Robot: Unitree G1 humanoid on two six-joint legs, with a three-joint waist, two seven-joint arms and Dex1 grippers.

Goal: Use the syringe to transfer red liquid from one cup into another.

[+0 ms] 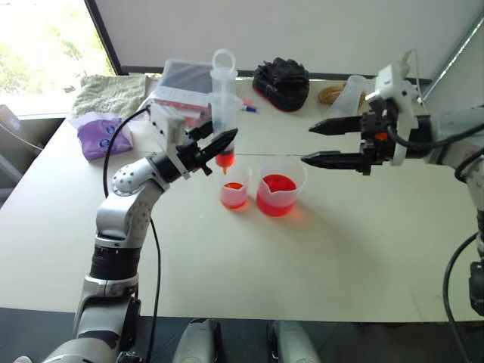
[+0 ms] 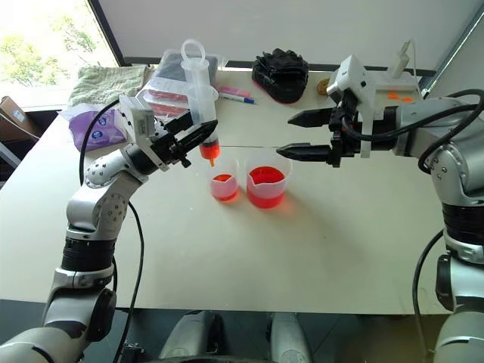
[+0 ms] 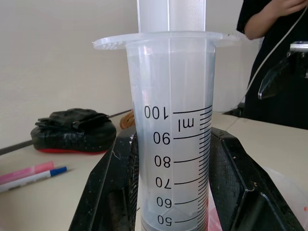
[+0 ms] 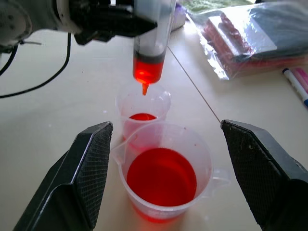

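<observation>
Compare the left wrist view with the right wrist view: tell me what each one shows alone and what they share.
Left wrist alone: the printed graduations on the barrel, a black glove on the table and a person standing behind.

Right wrist alone: red liquid in the syringe's lower end, the smaller cup under the tip, the spouted cup and the open right gripper.

Both: the syringe clamped in the left gripper, and a blue-capped marker.

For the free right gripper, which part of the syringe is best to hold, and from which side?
Probably the plunger's ring top, approached from the robot's right. The syringe stands upright over the smaller cup, and the left gripper already clamps the lower barrel. The open right gripper faces it side-on, so the plunger is the free part.
</observation>
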